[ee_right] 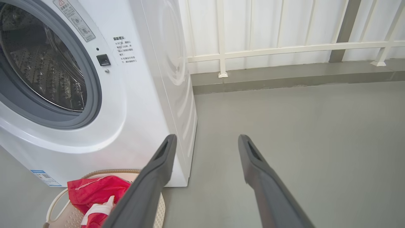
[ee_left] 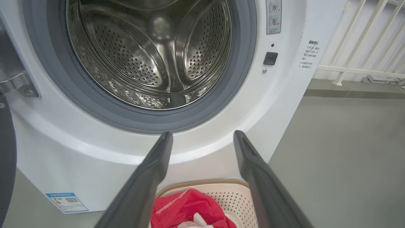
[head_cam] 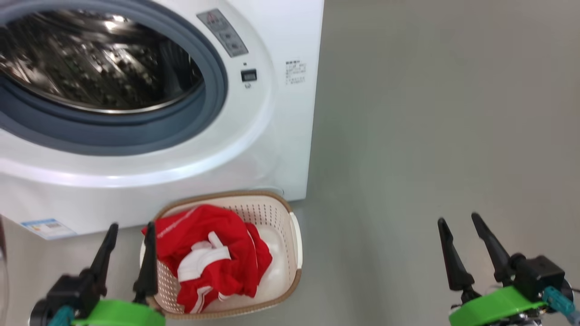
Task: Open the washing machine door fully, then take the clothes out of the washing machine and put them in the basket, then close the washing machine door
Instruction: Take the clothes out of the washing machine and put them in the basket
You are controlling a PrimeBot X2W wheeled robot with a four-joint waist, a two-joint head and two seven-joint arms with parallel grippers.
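Head: clothes (head_cam: 213,253) lie in basket (head_cam: 290,213) on floor (head_cam: 430,113), just in front of washing machine (head_cam: 253,149); left gripper (head_cam: 132,224) & right gripper (head_cam: 457,218) both released, holding nothing. L wrist: washing machine door (ee_left: 6,152) swung open at left edge. R wrist: fingers over floor.

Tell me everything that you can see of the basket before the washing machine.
The basket is small and rectangular with rounded corners, cream-white plastic by its look, with perforated walls, a brown woven-look rim and a white side handle. It stands upright on the grey floor, close before the washing machine; whether they touch is unclear. Red and white clothes lie inside, heaped in its left part.
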